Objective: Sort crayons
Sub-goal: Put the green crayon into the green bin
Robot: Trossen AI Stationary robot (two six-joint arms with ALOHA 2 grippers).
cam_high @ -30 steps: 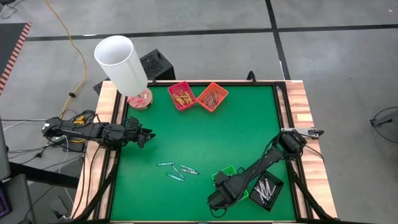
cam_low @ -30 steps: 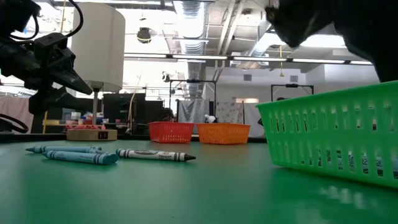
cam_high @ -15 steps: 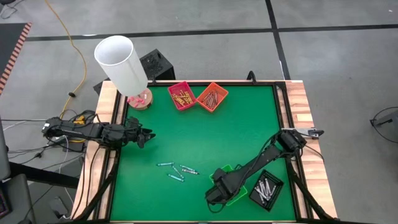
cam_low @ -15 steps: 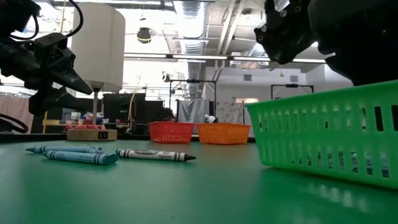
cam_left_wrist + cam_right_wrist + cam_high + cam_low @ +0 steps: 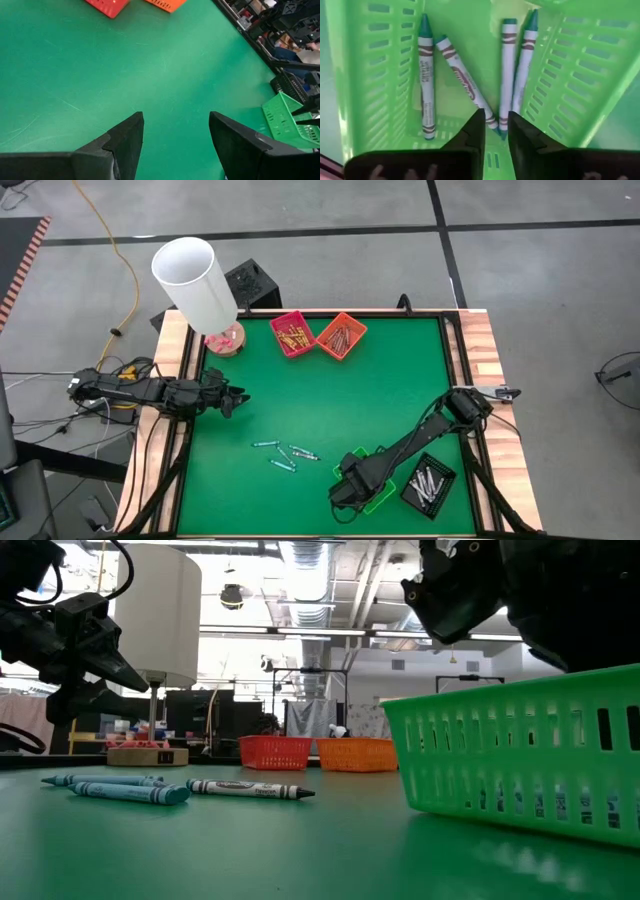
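Note:
Several crayons lie in the green basket, which stands near the table's near edge. My right gripper points down into that basket with its fingers a little apart, over the crayons' ends by one end wall. More crayons, blue and teal with one black-tipped, lie loose on the green mat to the basket's left. My left gripper waits open at the table's left edge, nothing between its fingers. My right gripper comes from above, pointing down, its fingers standing close over the green basket's end wall and the crayon ends. I cannot tell whether they touch the basket or a crayon.
A red basket and an orange basket with crayons stand at the far edge. A black basket with grey crayons sits right of the green one. A lamp stands at the far left corner. Bare mat spreads across the middle.
My right gripper has gone a little toward the table's left edge. The green basket has slid along the mat with it, the same way, staying upright. The loose crayons and my left arm have kept still.

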